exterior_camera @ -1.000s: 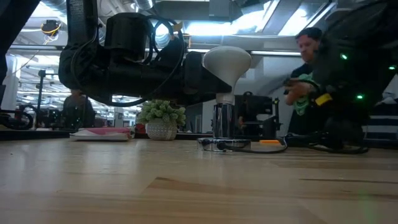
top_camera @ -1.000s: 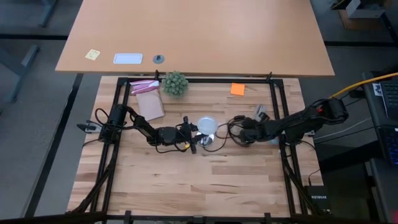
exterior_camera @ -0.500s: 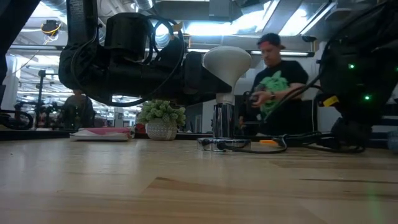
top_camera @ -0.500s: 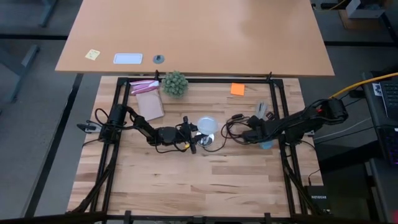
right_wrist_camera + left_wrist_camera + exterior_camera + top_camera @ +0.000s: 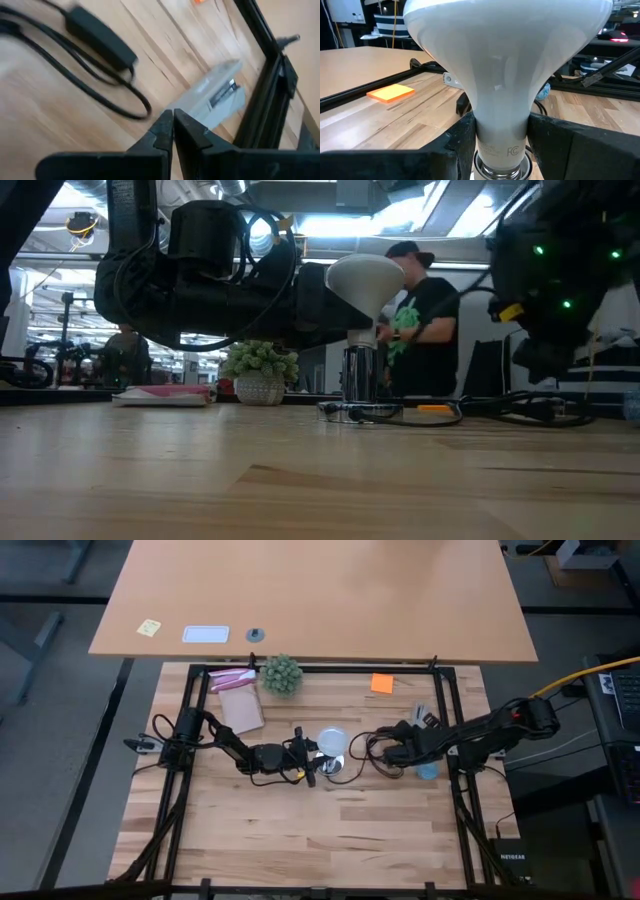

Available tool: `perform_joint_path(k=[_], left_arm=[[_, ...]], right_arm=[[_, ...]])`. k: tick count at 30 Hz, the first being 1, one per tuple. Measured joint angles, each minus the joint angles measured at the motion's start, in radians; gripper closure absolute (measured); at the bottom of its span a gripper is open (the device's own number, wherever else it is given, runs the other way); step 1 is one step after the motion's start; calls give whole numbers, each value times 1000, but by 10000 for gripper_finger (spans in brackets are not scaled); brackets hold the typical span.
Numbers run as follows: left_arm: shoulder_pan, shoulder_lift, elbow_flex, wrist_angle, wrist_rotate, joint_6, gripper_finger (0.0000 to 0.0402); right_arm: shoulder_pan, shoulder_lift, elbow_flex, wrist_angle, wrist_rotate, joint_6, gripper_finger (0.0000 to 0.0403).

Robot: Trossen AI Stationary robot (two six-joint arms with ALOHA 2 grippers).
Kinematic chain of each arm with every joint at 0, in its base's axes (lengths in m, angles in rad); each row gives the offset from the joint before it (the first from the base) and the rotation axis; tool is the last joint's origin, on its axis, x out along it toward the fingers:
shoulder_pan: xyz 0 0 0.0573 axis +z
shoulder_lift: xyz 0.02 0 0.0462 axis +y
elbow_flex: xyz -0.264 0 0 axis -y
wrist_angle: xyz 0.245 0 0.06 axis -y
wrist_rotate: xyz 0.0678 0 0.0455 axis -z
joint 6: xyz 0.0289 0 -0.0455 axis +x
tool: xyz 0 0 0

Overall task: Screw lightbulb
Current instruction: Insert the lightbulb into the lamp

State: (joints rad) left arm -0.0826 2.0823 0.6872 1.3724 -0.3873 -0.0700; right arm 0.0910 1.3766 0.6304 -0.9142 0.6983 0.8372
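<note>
The white lightbulb stands upright with its screw base in the silvery socket, which sits on a flat disc with a black cord at mid-table. My left gripper reaches in from the table's left and is shut on the bulb. My right gripper hangs above the table, right of the bulb. Its fingers are shut and empty in the right wrist view. My left gripper pinches the bulb's narrow neck, just above the screw base, between its two fingers. The fingers come in level from the table's left, one on each side of the neck. The bulb stands upright, its base in the socket.
A black cord with an inline switch loops on the table under my right gripper. A grey box and a light-blue object lie near the right frame rail. A plant, an orange note and a pink packet stand at the far side. A person stands behind the table.
My right gripper has risen from close to the table to well above it, staying to the right of the bulb. The person behind the table has walked toward the left of the low view. The left gripper and bulb have kept still.
</note>
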Motion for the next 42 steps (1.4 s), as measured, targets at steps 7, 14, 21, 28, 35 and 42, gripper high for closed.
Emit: perform_joint_path(k=[7, 14, 21, 28, 35, 42], left_arm=[[0, 0, 0, 0, 0, 0, 259], [0, 0, 0, 0, 0, 0, 259], [0, 0, 0, 0, 0, 0, 259], [0, 0, 0, 0, 0, 0, 259], [-1, 0, 0, 0, 0, 0, 259], [0, 0, 0, 0, 0, 0, 259]], right_arm=[[0, 0, 27, 170, -43, -110, 382], [0, 0, -34, 453, -243, -239, 382], [0, 0, -61, 469, -480, -188, 382], [26, -2, -107, 631, -701, -104, 382], [153, 0, -109, 846, -750, -22, 382], [244, 0, -109, 1050, -725, -26, 382]])
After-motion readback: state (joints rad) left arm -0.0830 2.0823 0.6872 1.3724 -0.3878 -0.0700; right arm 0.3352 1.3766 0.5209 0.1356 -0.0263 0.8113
